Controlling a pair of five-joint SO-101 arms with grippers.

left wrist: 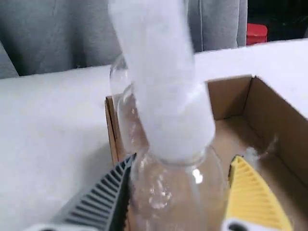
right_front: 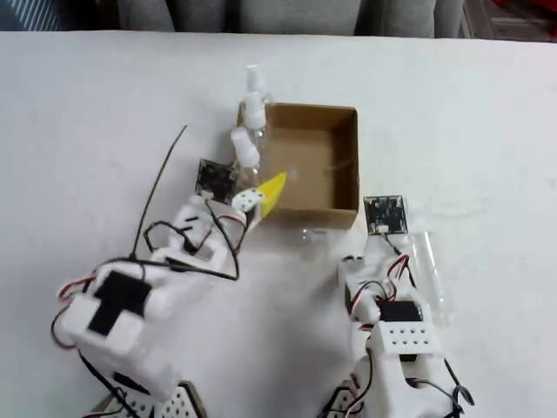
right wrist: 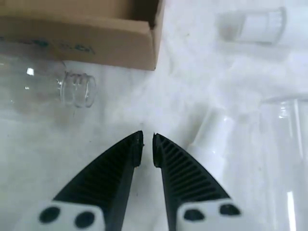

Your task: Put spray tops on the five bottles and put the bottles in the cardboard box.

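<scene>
Clamped in the left gripper (left wrist: 179,195), a topped bottle (left wrist: 168,144) was held at the box's (right_front: 313,174) left front corner, judged not yet set inside. Two more topped bottles (right_front: 253,96) were stood by the box's left wall; inside or outside could not be told. The right gripper (right wrist: 147,144), fingers together and empty, was hung before the box, between an uncapped bottle (right wrist: 53,89) and a loose spray top (right wrist: 211,139). Further capping and boxing was judged left.

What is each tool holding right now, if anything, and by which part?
The left tool grips a clear bottle by its body, below the white spray top. The right tool holds nothing.
</scene>
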